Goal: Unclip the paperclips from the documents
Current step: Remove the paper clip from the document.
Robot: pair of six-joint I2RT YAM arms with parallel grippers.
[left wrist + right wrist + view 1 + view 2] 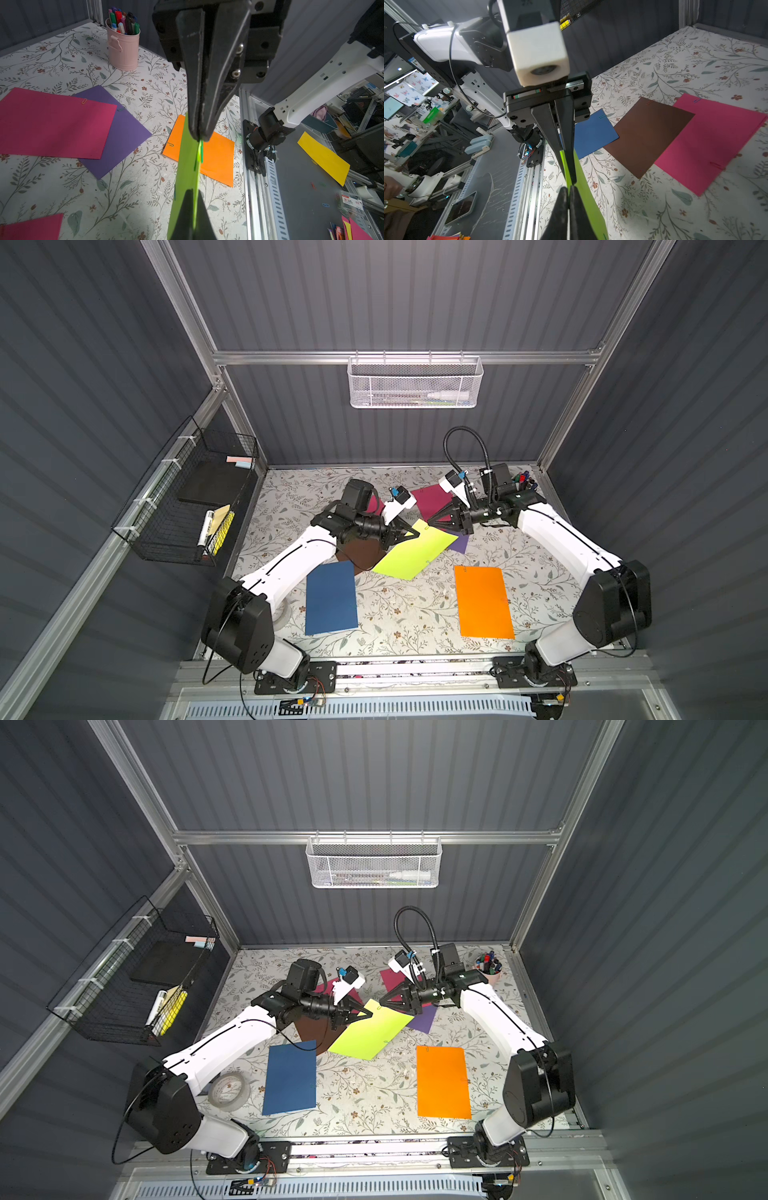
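The lime document (411, 551) is lifted at its far corner, edge-on in the wrist views (187, 166). My left gripper (417, 534) (192, 193) is shut on that sheet's edge. Facing it, my right gripper (429, 523) (568, 188) is shut on the green paperclip (200, 153) at the same corner. Flat on the table lie the navy (331, 599), orange (483, 601), brown (361, 551), purple (460, 542) and magenta (432, 499) documents. Paperclips show on the magenta (84, 101), purple (121, 108), orange (170, 144) and navy (601, 116) sheets.
A pink cup of marker pens (488, 969) stands at the back right corner. A tape roll (228, 1090) lies by the left arm's base. A black wire basket (187, 506) hangs on the left wall and a white mesh basket (415, 383) on the back rail.
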